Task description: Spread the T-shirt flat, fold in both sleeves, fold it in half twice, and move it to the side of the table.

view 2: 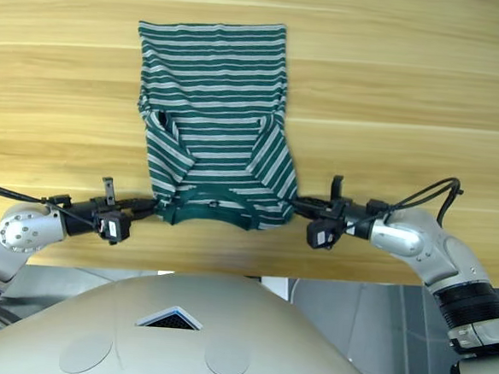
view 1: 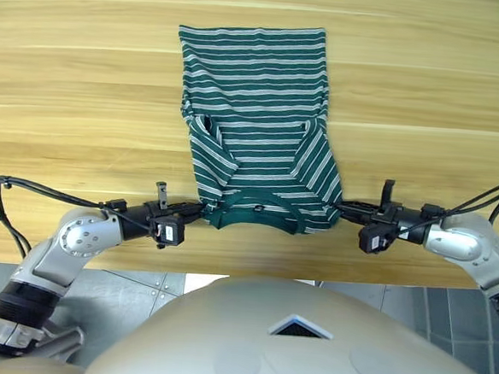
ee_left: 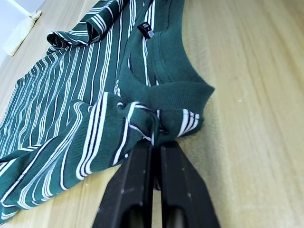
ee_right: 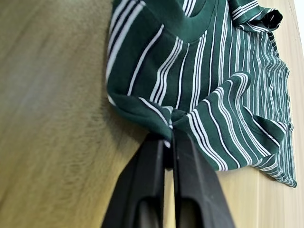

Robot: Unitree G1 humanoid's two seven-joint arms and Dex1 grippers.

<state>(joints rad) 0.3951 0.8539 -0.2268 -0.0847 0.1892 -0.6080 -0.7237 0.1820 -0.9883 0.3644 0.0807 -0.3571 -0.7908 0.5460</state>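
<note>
The green striped T-shirt [view 1: 254, 93] lies flat in the middle of the tabletop [view 1: 427, 97]. Both sleeves [view 1: 211, 150] are tucked in, and the collar [view 1: 252, 213] is by the tabletop's near edge. The left end effector [ee_left: 156, 142] pinches one shoulder corner tight. The right end effector [ee_right: 168, 137] pinches the other. Holding both corners should let the arms lift that end evenly and fold the shirt in half.
</note>
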